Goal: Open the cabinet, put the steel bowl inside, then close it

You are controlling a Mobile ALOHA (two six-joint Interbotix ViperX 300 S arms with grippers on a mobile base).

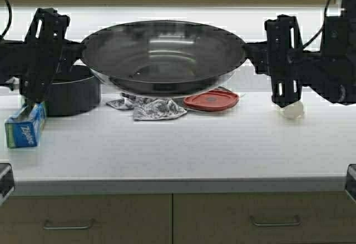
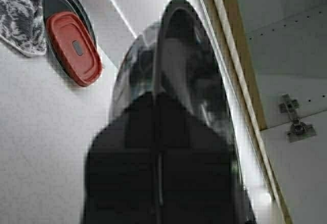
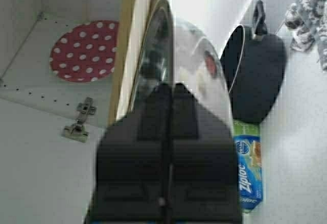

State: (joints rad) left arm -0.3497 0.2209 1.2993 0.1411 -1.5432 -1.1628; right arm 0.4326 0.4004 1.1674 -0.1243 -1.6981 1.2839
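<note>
Both grippers, left gripper (image 1: 78, 48) and right gripper (image 1: 250, 49), are clamping the steel bowl (image 1: 162, 52)'s rim below the cabinet (image 3: 76, 20), so I'm lifting evenly, keeping it level.

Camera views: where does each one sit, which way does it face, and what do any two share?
High view: above and behind the arms, facing the counter; both arms hold the steel bowl by its rim, left claw, right claw.
Left wrist view: along the left claw to the bowl's edge, red lid beyond.
Right wrist view: along the right claw, black pot beyond.
Both wrist views share the open cabinet.
</note>
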